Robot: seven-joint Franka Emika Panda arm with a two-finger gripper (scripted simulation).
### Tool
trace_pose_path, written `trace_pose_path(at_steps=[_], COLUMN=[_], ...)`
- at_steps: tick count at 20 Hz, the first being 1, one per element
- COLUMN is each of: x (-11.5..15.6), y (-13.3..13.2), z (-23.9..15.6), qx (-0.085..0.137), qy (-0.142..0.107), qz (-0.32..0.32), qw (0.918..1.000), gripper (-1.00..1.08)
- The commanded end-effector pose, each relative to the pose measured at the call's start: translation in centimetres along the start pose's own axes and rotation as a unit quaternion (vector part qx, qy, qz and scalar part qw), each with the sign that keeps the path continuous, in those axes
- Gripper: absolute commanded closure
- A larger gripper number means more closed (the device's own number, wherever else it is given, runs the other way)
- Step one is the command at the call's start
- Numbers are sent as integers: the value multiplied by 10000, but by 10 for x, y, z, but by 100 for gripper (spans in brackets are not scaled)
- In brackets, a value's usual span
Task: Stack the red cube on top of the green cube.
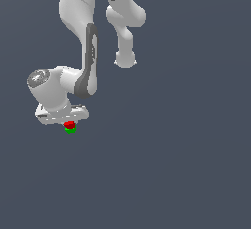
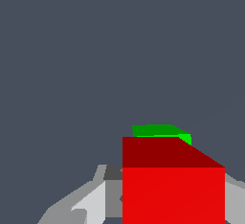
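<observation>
Exterior view: the arm point(image 1: 83, 61) bends down from the upper edge, where its upper links are cut off, to a low spot at the exterior view's left.
Gripper point(image 1: 69, 122): its fingers are hidden under the white hand body in the exterior view; only a sliver of red and green shows beneath it.
Red cube point(image 1: 69, 125): directly on top of the green cube point(image 1: 70, 130), both tiny and partly masked by the hand above.
Wrist view: the red cube point(image 2: 173, 189) fills the near part of the picture and is cut off at the frame edge; its front face is bright, its top face darker.
Green cube, wrist view point(image 2: 158, 130): only a thin strip shows past the red cube; the rest is hidden behind it.
Fingers point(image 2: 91, 204): grey-white parts show on either side of the red cube, mostly cropped.
Grip: whether the pads press the red cube or stand just off it cannot be told.
Orientation: both cubes sit flat, no long axis; the green strip looks slightly turned against the red cube's edges.
Floor point(image 1: 186, 174): plain dark grey-blue.
</observation>
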State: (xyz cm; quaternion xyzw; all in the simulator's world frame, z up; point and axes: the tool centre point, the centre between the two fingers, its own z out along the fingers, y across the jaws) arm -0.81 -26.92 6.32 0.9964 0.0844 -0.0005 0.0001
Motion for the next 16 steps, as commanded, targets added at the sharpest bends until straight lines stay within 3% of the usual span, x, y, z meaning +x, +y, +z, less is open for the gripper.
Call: trace_pose_path(at_steps=[1, 6, 7, 16], x=[1, 2, 2, 2], y=[7, 11, 11, 11], z=[1, 1, 1, 1], qx=[-1, -1, -1, -1], qy=[5, 5, 5, 5], qz=[-9, -9, -9, -9], qw=[10000, 10000, 10000, 10000], gripper=[108, 108, -92, -92])
